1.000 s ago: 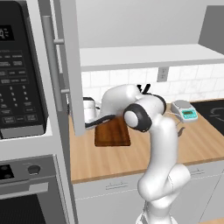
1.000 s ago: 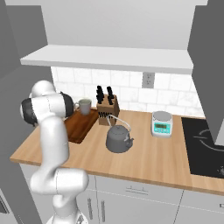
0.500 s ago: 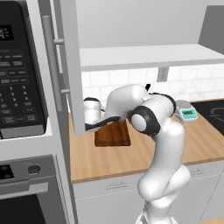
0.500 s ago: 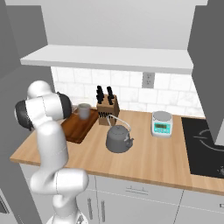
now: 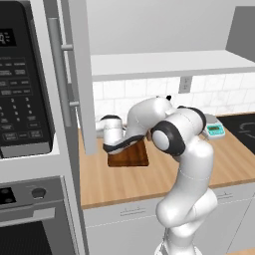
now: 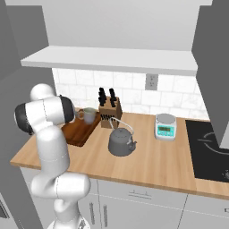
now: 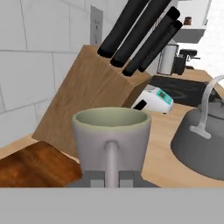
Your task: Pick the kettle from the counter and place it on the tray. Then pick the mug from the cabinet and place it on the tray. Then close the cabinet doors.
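Note:
The grey-green mug (image 7: 111, 131) fills the middle of the hand view, and my gripper (image 7: 111, 177) is shut on its handle. In the right base view the mug (image 6: 89, 115) is low over the far end of the dark brown tray (image 6: 79, 130); I cannot tell whether it touches it. The dark grey kettle (image 6: 120, 141) stands on the wooden counter (image 6: 147, 165), to the right of the tray and off it. My hand (image 5: 112, 133) reaches left over the tray (image 5: 128, 155). The cabinet's white shelf (image 5: 164, 64) is bare and its left door (image 5: 75, 74) stands open.
A knife block (image 6: 109, 112) stands just to the right of the mug and close to it (image 7: 87, 87). A small scale (image 6: 165, 126) sits further right, and beyond it a black cooktop (image 6: 208, 147). The microwave (image 5: 22, 84) and oven unit rise at the left.
The mug has come down toward the tray's far end, still in the shut gripper. The arm's elbow has swung forward and lower. The kettle has stayed where it was.

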